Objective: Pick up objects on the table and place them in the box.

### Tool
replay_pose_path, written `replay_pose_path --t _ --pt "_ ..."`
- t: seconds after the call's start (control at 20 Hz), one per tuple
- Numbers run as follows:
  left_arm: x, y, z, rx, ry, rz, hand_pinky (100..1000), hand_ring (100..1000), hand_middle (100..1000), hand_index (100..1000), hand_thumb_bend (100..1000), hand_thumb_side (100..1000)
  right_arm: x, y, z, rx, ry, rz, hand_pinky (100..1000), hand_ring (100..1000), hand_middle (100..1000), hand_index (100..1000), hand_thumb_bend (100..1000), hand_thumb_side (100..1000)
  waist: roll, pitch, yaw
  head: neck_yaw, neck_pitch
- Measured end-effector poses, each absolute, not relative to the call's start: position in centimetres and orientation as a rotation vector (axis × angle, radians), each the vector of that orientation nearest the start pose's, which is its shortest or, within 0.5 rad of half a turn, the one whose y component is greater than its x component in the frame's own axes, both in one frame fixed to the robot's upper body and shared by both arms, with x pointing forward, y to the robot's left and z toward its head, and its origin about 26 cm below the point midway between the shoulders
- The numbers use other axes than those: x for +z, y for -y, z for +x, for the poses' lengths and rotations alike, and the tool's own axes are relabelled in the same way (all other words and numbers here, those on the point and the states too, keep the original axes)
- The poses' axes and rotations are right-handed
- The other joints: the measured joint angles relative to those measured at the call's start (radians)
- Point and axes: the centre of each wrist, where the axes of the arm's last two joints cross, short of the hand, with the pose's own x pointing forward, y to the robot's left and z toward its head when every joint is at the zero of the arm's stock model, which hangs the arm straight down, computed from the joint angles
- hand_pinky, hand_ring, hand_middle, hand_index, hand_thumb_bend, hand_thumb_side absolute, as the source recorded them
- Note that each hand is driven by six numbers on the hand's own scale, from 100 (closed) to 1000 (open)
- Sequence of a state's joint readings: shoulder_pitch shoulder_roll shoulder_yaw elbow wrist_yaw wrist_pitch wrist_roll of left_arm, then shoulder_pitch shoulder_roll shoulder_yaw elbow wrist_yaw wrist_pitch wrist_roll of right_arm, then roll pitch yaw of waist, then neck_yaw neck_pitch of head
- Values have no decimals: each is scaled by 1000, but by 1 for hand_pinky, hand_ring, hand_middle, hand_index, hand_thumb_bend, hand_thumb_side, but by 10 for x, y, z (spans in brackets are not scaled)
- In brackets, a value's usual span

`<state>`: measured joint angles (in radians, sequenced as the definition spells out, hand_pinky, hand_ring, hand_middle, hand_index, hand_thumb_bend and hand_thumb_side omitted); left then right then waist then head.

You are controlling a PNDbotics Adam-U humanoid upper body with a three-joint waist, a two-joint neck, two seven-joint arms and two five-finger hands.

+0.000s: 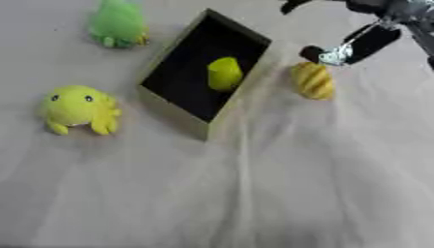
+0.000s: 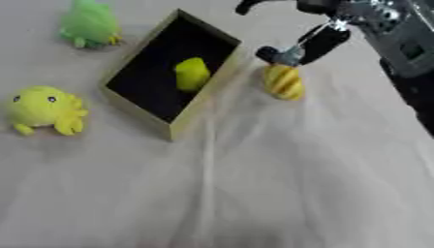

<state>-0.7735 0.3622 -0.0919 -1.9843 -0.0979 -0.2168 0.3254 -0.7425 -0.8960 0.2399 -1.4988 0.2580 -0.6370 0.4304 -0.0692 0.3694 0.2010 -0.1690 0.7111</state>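
Note:
An open box (image 1: 174, 114) with a black inside lies askew at the upper middle of the table. A small yellow-green object (image 1: 224, 72) lies in it. Just right of the box, on the white cloth, sits a yellow ridged object (image 1: 314, 81). My right hand (image 1: 373, 41) comes in from the upper right and hangs open well above the table, its fingertips still some way higher than that ridged object. A yellow plush creature (image 1: 79, 107) with eyes sits left of the box. A green plush (image 1: 117, 24) lies at the upper left. My left hand does not show.
A wrinkled white cloth (image 1: 254, 193) covers the table, with folds running from the box toward the near edge. My right forearm (image 2: 403, 43) fills the upper right corner.

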Motion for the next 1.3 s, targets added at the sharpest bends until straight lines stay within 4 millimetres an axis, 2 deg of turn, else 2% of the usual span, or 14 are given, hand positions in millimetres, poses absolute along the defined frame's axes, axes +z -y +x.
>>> replay_pose_path --t 0.35,0.6,0.65,0.75,1.3 --pt "330 -194 309 211 -3270 -158 678 676 650 817 391 505 276 358 377 -2443 -2403 790 915 1000 749 867 343 392 10 0 -3 6 1" --pt "330 -194 309 213 -3271 -159 677 676 649 817 388 508 271 373 384 -2501 -2388 856 916 1000 751 879 364 392 12 0 -2 5 2" --pt "330 -194 309 214 -3272 -160 677 676 649 817 387 509 271 375 386 -2501 -2391 872 914 1000 752 882 340 366 12 0 -2 4 2" --pt "330 -194 309 215 -3273 -160 677 676 649 816 386 511 270 379 390 -2501 -2397 901 912 1000 749 884 383 390 12 1 -1 4 2" --pt "330 -194 309 223 -3277 -162 674 675 651 815 379 521 254 394 408 -2506 -2412 1074 912 1000 743 881 391 396 12 18 10 4 -9"
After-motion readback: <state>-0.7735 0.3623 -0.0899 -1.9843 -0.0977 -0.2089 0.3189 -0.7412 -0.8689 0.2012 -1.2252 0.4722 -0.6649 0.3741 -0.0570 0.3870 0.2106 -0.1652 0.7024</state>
